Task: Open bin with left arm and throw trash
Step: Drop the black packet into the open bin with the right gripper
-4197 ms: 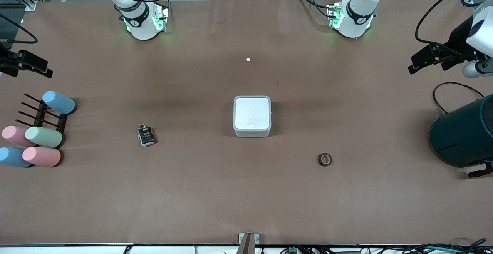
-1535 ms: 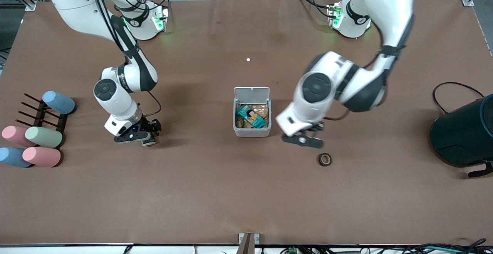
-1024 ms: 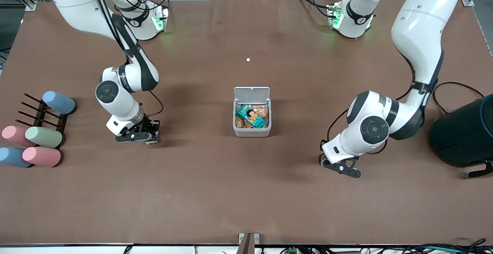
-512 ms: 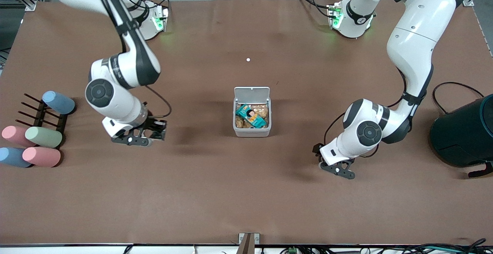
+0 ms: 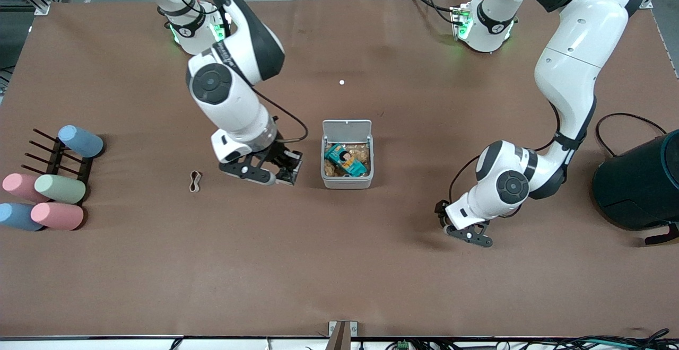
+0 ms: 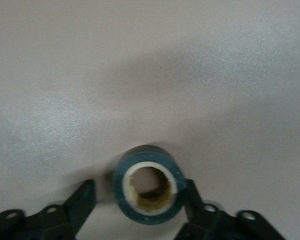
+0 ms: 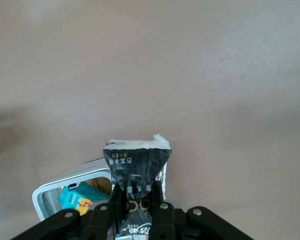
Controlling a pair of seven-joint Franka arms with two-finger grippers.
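Note:
The white-grey bin (image 5: 347, 182) stands mid-table with its lid (image 5: 347, 128) up; a teal wrapper and brown scraps lie inside. My right gripper (image 5: 277, 172) is shut on the black snack packet (image 5: 293, 165), held well above the table beside the bin, toward the right arm's end. In the right wrist view the packet (image 7: 136, 167) hangs pinched in my right gripper (image 7: 138, 206), with the open bin (image 7: 46, 191) close by. My left gripper (image 5: 466, 232) is low over the table and hides the tape roll. In the left wrist view the dark teal tape roll (image 6: 124, 192) lies between my open left gripper's (image 6: 138, 194) fingers; one touches it.
A small pale loop (image 5: 195, 180) lies where the packet lay. Pastel cylinders (image 5: 59, 188) and a dark rack (image 5: 55, 161) sit at the right arm's end. A big dark teal cylinder (image 5: 641, 185) stands at the left arm's end. A white dot (image 5: 341, 82) lies toward the bases.
The bin's lid has gone from shut to up. My right gripper lifted the packet and carried it toward the bin. My left gripper went from the bin to the tape roll and stays low there.

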